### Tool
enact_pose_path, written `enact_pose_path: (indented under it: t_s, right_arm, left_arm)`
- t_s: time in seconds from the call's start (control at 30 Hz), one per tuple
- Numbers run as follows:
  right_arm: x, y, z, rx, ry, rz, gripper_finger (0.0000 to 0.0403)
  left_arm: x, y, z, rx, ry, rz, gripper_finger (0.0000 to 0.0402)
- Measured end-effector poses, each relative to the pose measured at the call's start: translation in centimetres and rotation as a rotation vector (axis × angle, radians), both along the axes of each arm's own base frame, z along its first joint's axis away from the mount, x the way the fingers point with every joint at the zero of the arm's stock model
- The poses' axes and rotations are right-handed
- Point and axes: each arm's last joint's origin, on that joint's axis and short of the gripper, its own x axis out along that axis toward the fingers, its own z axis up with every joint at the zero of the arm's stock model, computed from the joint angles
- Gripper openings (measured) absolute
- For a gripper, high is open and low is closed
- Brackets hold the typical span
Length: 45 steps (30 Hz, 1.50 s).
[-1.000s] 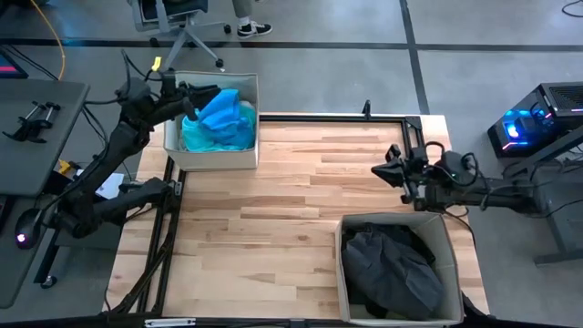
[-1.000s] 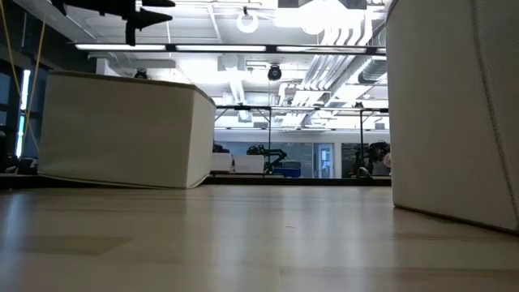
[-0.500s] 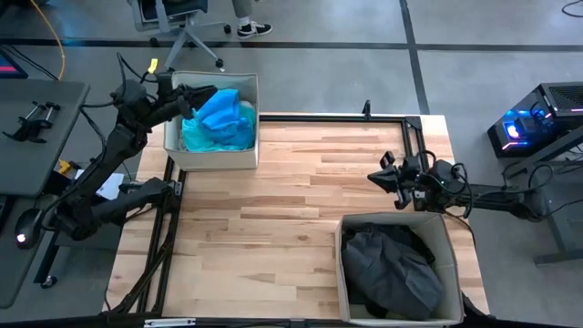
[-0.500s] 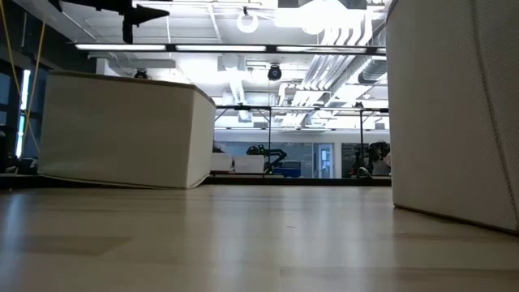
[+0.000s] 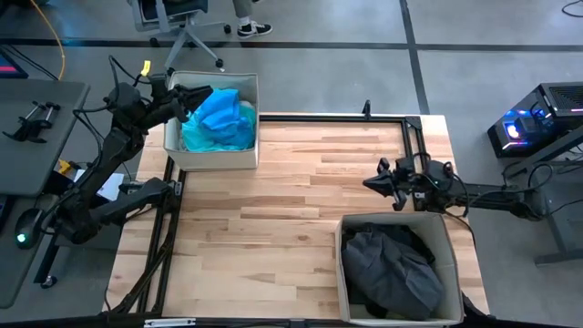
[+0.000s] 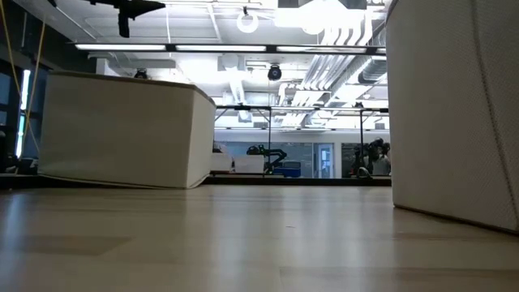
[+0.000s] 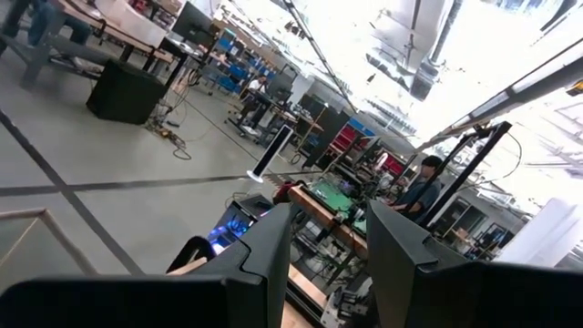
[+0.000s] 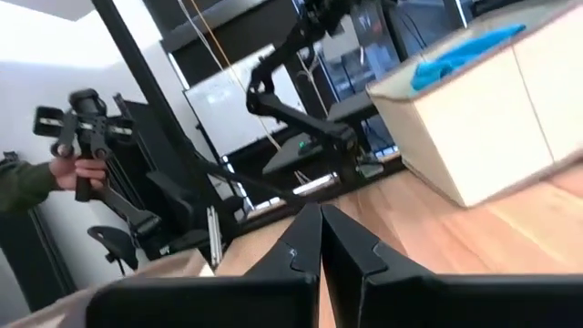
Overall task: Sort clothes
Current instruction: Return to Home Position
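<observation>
The left hand [image 5: 189,95] sits at the rim of the beige fabric bin [image 5: 211,157] on the table's [image 5: 282,210] far-left corner. Its fingers [image 7: 269,264] are spread w/ a clear gap btw them, nothing held. The left wrist view looks past the left hand [image 7: 330,214] into the room only; a person in a dark top [image 7: 424,187] stands by benches well off.

The turquoise and bright blue clothes [image 5: 219,117] lie piled in that bin, just ahead of the left hand's fingertips and heaped to about rim level. From table height that bin [image 6: 122,130] shows as a plain pale box, contents hidden.

The right hand [image 5: 369,182] is over bare wood on the table's right part, fingertips aimed toward the table middle. Its two fingers are pressed together, no gap, nothing btw them, as the right wrist view shows [image 8: 314,214]. Well ahead of it, across the table, stands the first bin [image 8: 465,128] w/ blue cloth [image 8: 465,46] showing over the rim.

The second beige bin [image 5: 340,264] stands just beside the right hand, to its flank, not ahead of it. The dark grey and black clothes [image 5: 392,269] fill it, crumpled. In the low view its wall [image 6: 454,105] takes up the right side.

Off the table, seen past the right hand, a person's hand [image 8: 64,169] in a dark green sleeve [image 8: 18,182] grips a black handheld device [image 8: 86,128].
</observation>
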Motion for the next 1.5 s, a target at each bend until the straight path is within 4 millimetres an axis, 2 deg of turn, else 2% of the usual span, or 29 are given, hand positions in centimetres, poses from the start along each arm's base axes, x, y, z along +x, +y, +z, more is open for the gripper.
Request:
enact_pose_path:
  t_s: [0.33, 0.53, 0.87, 1.1, 1.23, 1.37, 1.43, 1.5]
  right_arm:
    - [-0.8, 0.9, -1.5, 0.037, 0.151, 0.035, 0.0]
    - [-1.5, 0.9, -1.6, 0.034, 0.155, 0.014, 0.0]
    - [-1.6, 0.9, -1.7, 0.035, 0.163, 0.009, 0.0]
    - [-1.6, 0.5, -1.8, -0.123, 0.163, -0.143, 0.0]
    - [-1.6, 0.3, -1.9, -0.321, 0.19, -0.211, 0.0]
    - [-1.5, 0.9, -1.8, -0.571, 0.127, -0.043, 0.0]
    - [-1.6, 1.3, -1.6, -0.604, 0.077, 0.051, 0.0]
    - [-1.6, 1.5, -1.6, -0.559, 0.07, 0.103, 0.0]
  left_arm:
    - [0.0, 0.0, 0.0, -0.003, 0.0, -0.008, 0.0094]
    - [0.0, 0.0, 0.0, -0.003, -0.001, -0.008, 0.0094]
    - [0.0, 0.0, -0.2, -0.022, 0.011, -0.008, 0.0094]
    - [0.1, 0.1, -0.5, -0.03, 0.043, -0.005, 0.0094]
    - [0.1, 0.1, -0.6, -0.026, 0.046, -0.005, 0.0094]
    - [0.1, 0.1, -0.5, -0.025, 0.046, -0.005, 0.0094]
    - [0.1, 0.1, -0.6, -0.025, 0.046, -0.005, 0.0094]
    - [0.1, 0.1, -0.5, -0.032, 0.043, -0.006, 0.0094]
